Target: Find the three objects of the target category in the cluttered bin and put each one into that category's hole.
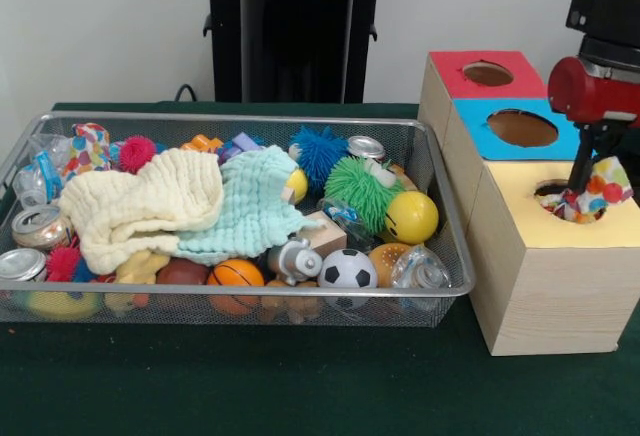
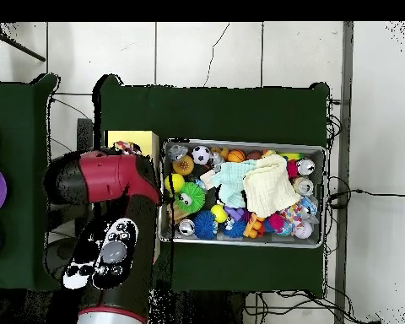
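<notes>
Now, front view: gripper (image 1: 583, 196) at 3 o'clock of the wire bin (image 1: 440, 291), fingers clamped on a polka-dot cloth (image 1: 598, 189) that sits partly inside the yellow box hole (image 1: 556, 193). A 2nd dotted cloth (image 1: 87, 151) lies at the bin's 10 o'clock corner by the cream cloth (image 1: 140, 206). Overhead: red arm (image 2: 113, 181) hides gripper, but part of the hole with the dotted cloth shows in the yellow box top (image 2: 132, 141) at bin's (image 2: 244, 243) 9 o'clock.
</notes>
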